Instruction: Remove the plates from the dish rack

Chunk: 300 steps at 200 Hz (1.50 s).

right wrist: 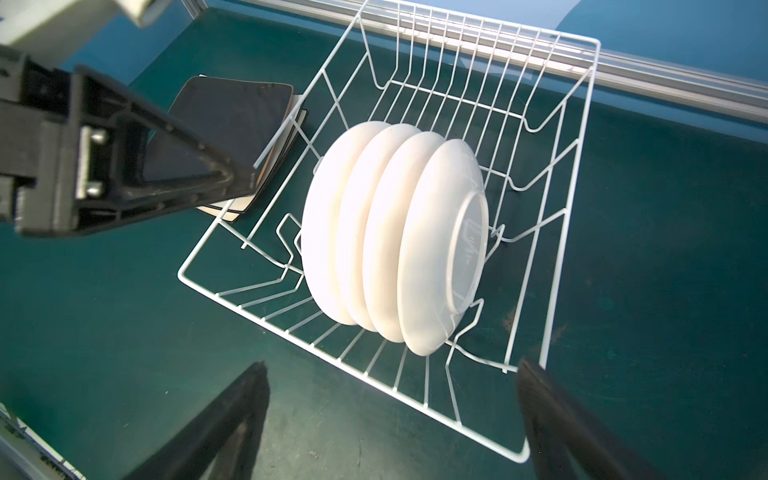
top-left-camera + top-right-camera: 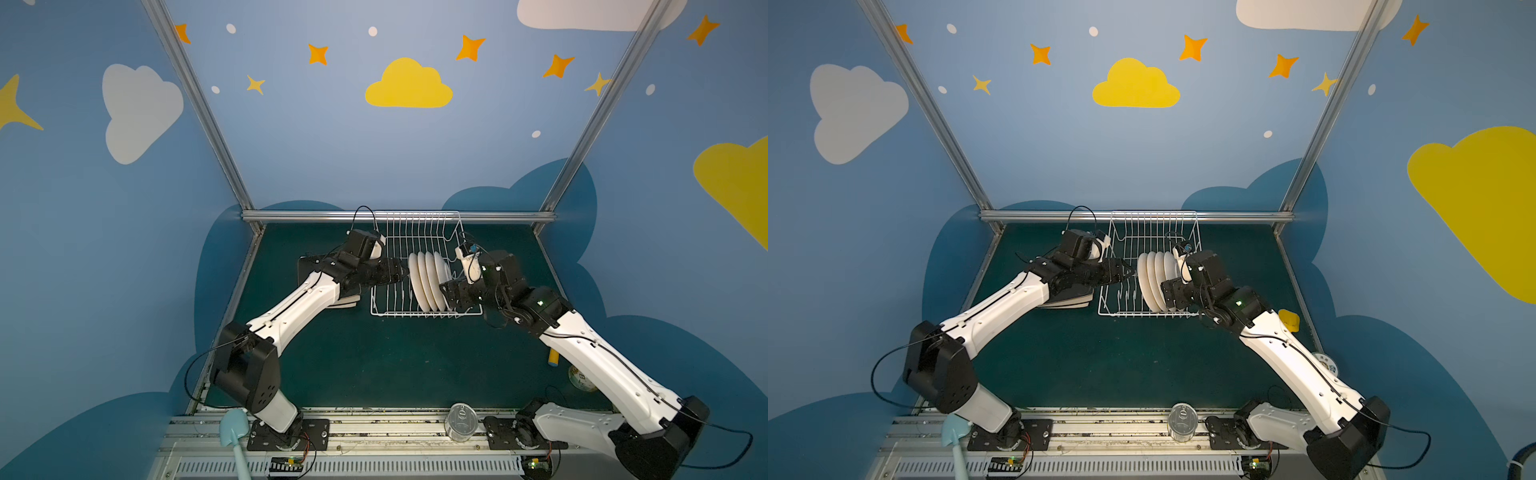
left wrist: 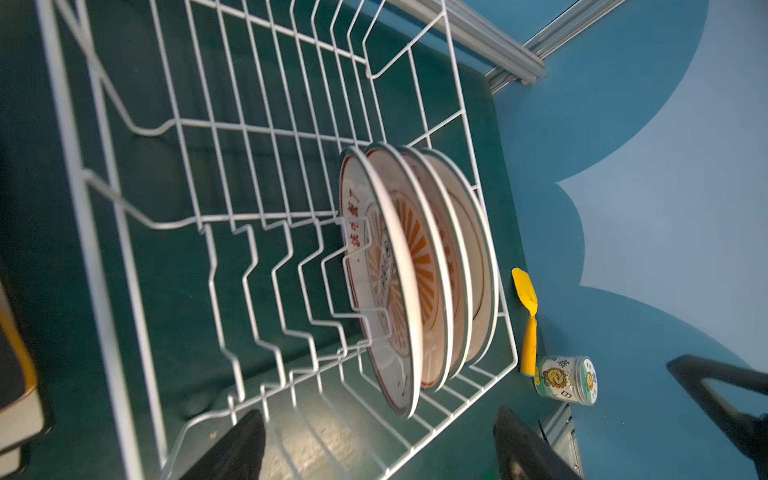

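On the green desk (image 1: 124, 291), four round white sunburst-printed plates (image 3: 419, 257) are stood on edge in the white wire dish rack (image 1: 469, 75), while the left tool (image 3: 379, 415) and right tool (image 1: 392, 363) are held spread apart.

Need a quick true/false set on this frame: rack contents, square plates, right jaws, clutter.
1. Four round plates stand on edge in the dish rack. True.
2. The black square plate stands in the rack's prongs. False: it lies flat on top of a stack on the table, just outside the rack.
3. The right gripper has its jaws shut on a plate. False: the jaws stand wide apart and hold nothing.
4. A yellow spatula lies on the table outside the rack. True.
5. The can sits inside the rack. False: it stands on the front rail, between the arm bases.
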### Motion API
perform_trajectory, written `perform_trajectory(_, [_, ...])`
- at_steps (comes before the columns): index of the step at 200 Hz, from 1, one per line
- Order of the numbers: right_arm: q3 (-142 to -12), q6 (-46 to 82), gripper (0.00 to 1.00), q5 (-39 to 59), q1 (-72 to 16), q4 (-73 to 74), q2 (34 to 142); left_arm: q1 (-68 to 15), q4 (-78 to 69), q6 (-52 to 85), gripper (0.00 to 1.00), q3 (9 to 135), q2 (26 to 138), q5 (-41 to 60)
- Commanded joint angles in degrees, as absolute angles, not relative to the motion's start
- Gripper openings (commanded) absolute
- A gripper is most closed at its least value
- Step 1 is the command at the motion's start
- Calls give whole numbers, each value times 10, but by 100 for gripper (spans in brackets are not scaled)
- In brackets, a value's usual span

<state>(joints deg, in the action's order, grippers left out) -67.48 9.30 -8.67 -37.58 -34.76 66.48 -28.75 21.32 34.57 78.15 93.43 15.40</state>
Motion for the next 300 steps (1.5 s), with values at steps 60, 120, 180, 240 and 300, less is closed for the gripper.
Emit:
perform_trajectory(60, [-659,102,92,-122,-368,-342,642,-299,242,322,67,860,1038,178])
perform_trajectory(120, [-654,106,92,-121,-366,-336,642,-308,244,324,52,891,1076,183])
perform_trajectory(180, [-653,108,92,-122,-365,-336,640,-318,263,337,39,938,1126,177])
perform_trajectory(240, [-653,107,92,-124,-363,-334,637,-320,275,357,24,946,1130,185])
perform_trajectory(300, [-656,107,92,-122,-362,-330,641,-321,244,401,7,921,1111,211])
